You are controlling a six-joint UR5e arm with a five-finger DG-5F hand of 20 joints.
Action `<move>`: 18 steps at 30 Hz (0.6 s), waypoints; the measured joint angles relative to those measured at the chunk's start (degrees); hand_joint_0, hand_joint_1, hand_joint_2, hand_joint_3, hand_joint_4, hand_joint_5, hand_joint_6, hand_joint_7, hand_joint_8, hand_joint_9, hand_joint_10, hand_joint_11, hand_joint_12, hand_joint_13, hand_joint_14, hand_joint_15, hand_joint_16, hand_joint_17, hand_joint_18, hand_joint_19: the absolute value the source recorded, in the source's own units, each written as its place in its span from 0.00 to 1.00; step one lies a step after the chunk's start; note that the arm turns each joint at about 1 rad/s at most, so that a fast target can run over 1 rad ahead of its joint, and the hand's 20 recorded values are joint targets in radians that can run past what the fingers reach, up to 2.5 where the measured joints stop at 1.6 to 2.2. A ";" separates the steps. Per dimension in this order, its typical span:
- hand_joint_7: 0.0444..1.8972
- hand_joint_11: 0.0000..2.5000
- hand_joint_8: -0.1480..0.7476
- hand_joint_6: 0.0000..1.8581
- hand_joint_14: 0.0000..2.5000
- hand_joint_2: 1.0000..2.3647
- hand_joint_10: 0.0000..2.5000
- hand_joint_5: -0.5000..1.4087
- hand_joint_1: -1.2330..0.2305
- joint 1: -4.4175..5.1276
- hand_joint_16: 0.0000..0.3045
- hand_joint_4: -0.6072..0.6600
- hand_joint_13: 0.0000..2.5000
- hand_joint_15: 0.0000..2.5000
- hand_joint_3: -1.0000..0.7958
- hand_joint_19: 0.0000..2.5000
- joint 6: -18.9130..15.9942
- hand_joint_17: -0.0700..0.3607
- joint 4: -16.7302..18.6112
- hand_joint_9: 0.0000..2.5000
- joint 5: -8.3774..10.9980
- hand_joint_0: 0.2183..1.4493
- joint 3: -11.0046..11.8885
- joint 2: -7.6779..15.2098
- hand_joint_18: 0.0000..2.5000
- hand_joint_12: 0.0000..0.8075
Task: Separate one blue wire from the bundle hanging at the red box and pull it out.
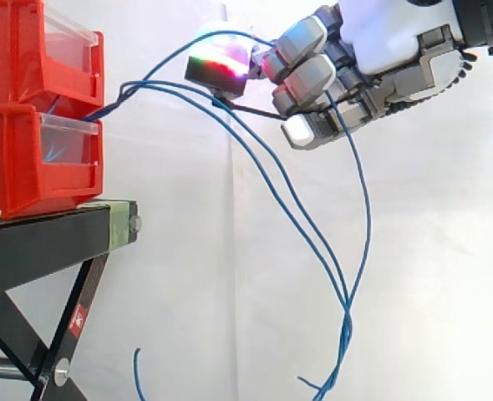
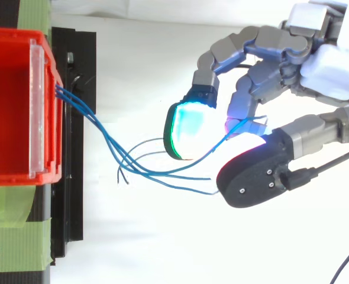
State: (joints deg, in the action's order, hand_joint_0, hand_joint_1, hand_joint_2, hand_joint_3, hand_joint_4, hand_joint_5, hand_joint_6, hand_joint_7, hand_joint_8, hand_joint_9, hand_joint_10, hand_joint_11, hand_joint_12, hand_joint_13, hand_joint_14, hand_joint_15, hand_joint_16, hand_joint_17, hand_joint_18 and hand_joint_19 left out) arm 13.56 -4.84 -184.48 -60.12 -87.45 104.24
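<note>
The hand (image 1: 351, 71) appears to pinch one blue wire (image 1: 368, 213) between curled fingers, holding it above the rest of the bundle (image 2: 130, 167) sagging beneath. Beyond the fingertips it enters the red box (image 1: 29, 159); pulling out remains.

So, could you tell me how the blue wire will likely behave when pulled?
Probably floppy: the blue wire droops in a long loop below the hand. Likely light; it may snag, since it crosses the other wires lower down.
</note>
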 measured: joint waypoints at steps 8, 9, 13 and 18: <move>0.50 0.62 0.51 0.49 0.37 0.01 0.30 0.17 0.30 0.00 0.17 0.56 0.26 0.57 0.36 0.32 -0.01 0.43 0.04 0.33 0.00 0.25 0.00 0.00 0.30 0.47; 0.51 0.62 0.51 0.49 0.37 0.01 0.30 0.18 0.30 0.00 0.17 0.56 0.26 0.57 0.37 0.32 -0.01 0.43 0.03 0.34 0.00 0.25 0.00 0.00 0.30 0.47; 0.51 0.61 0.51 0.49 0.39 0.01 0.30 0.18 0.33 0.00 0.17 0.55 0.26 0.56 0.36 0.32 0.00 0.43 0.01 0.34 0.00 0.24 0.00 0.00 0.30 0.48; 0.50 0.59 0.53 0.49 0.43 0.00 0.32 0.18 0.37 -0.01 0.18 0.55 0.26 0.53 0.28 0.32 0.00 0.45 0.00 0.34 0.00 0.21 0.00 0.00 0.31 0.51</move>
State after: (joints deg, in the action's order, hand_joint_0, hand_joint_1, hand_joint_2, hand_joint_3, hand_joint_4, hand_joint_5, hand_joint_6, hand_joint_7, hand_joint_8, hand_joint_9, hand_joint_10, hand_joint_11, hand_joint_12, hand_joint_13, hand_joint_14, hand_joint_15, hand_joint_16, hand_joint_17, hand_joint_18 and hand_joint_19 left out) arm 13.55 -4.83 -184.48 -60.12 -87.45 104.24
